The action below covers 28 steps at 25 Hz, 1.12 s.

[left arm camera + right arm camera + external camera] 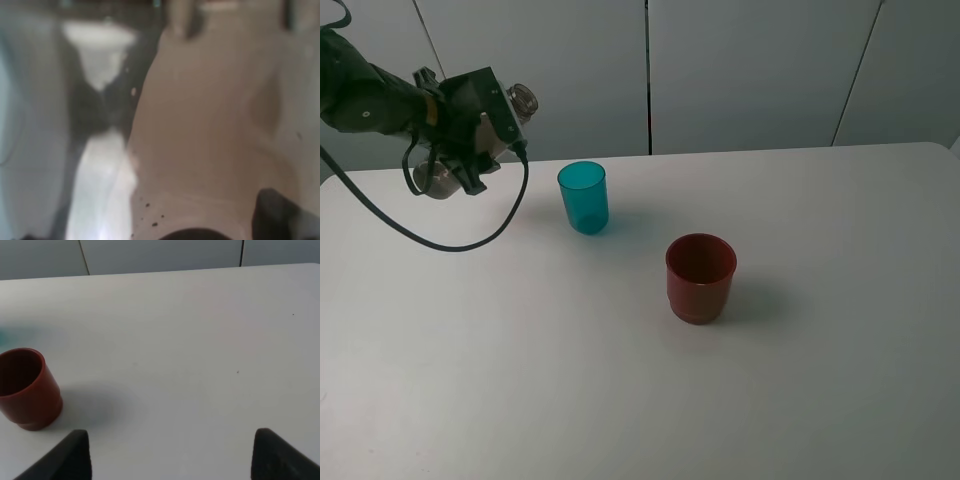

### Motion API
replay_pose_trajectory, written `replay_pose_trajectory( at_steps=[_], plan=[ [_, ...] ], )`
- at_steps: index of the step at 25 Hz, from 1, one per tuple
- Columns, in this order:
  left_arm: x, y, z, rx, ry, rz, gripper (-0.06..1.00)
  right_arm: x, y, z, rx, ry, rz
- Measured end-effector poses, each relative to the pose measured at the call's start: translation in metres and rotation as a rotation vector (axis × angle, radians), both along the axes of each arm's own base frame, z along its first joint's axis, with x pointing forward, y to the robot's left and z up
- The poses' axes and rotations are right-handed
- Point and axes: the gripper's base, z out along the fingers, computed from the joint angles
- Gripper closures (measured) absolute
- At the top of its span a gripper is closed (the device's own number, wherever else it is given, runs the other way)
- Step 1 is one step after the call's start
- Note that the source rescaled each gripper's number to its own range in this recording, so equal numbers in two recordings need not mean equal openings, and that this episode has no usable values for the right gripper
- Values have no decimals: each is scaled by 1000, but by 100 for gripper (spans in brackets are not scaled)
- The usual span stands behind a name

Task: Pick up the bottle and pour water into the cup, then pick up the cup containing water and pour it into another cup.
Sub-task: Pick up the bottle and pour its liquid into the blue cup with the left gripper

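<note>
One bottle [523,101], far out at ten o'clock in the high view. Two cups: one teal cup [583,197] close in at ten o'clock, one red cup [700,277] close in at four o'clock. One table [620,400]. Two grippers: the left gripper [468,150] at ten o'clock, the right gripper [170,457] seen only from its wrist camera. One black cable [450,243].

Blurry bottle [210,125], beyond frame edges.

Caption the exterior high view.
Left pincer holds tilted smoky plastic bottle left of translucent teal tumbler and opaque red cup.
</note>
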Motion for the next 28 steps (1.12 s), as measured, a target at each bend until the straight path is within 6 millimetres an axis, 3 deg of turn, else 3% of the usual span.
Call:
replay_pose_trajectory(
  at_steps=[13,19,28],
  plan=[
    [-3,-13,0,76,-6,-75,91,0,0,0,0,0,0],
    [2,-28,11,160,-7,-79,91,0,0,0,5,0,-3],
    [8,-45,3,252,24,-88,91,0,0,0,0,0,0]
  ],
)
